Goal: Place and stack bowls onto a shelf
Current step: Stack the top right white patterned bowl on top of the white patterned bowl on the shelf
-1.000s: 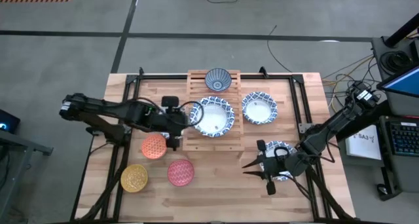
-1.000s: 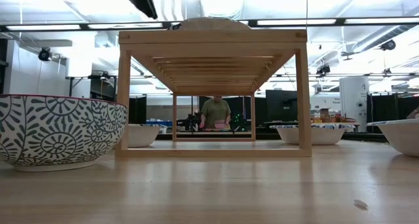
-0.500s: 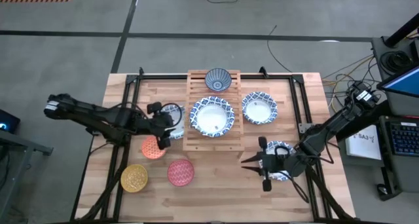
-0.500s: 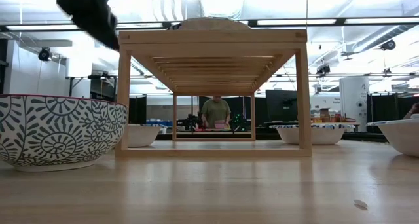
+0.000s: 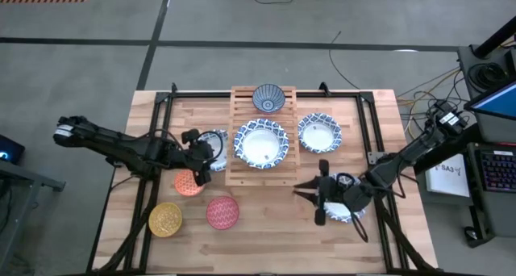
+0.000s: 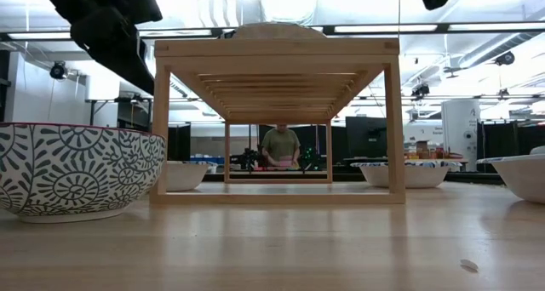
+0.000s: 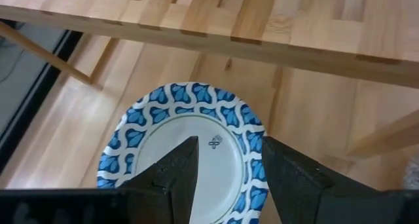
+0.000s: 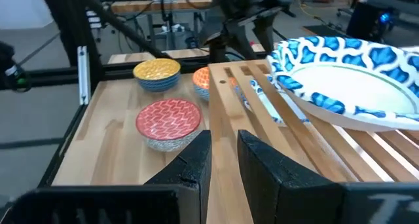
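Note:
The slatted wooden shelf (image 5: pixel 242 173) stands mid-table. It bears a blue-grey bowl (image 5: pixel 268 98) at its far end and a wide blue-rimmed bowl (image 5: pixel 260 143) in the middle. Another wide bowl (image 7: pixel 190 145) rests on the table just left of the shelf. My left gripper (image 7: pixel 226 165) hovers open over it, touching nothing. My right gripper (image 8: pixel 224 149) is off the shelf's near right corner, pointing across the table toward the left. Its fingers stand a narrow gap apart with nothing between them.
An orange bowl (image 5: pixel 188 182), a yellow bowl (image 5: pixel 165 219) and a red bowl (image 5: pixel 222 212) sit at the near left. One wide bowl (image 5: pixel 319 133) lies right of the shelf. Another (image 5: pixel 345 181) lies under my right arm. A person (image 6: pixel 281 146) stands far behind the table.
My left gripper has drawn back from the wide bowl on the shelf toward the table's left edge. It has sunk and now hangs over the wide bowl beside the shelf, still open. My right gripper has swung to point more toward the far side and edged toward the shelf.

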Available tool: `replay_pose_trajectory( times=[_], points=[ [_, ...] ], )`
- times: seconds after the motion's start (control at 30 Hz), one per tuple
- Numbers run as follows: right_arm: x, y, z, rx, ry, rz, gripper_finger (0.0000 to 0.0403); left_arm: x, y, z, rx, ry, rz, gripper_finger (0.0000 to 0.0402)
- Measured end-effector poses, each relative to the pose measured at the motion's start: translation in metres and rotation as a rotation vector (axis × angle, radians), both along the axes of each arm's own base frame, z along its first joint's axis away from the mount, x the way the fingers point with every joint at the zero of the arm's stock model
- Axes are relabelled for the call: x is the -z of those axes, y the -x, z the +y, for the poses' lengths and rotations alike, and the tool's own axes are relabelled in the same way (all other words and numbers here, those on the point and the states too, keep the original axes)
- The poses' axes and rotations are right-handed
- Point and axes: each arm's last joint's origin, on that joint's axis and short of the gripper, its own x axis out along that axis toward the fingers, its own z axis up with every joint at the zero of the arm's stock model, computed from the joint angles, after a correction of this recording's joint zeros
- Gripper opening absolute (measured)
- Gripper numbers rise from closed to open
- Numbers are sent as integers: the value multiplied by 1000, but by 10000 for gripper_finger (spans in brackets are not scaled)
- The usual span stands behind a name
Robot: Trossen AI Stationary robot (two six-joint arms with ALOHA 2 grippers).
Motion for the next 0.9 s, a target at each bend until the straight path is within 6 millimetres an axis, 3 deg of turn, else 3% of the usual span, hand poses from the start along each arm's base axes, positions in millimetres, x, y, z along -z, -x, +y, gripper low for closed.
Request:
replay_pose_trajectory(
  times=[0.23,0.37,0.73,0.9],
  points=[
    [-7,4,-12,79,-149,29,63,-2,0,1,-19,-47,-2,151],
    [-17,11,-32,220,-274,115,63,-2,0,3,-35,-103,1,151],
    [-44,41,-98,714,-398,370,63,-3,0,6,-115,-210,-19,151],
    [-38,44,-114,749,-441,523,63,-4,1,6,-127,-220,-22,151]
  ],
)
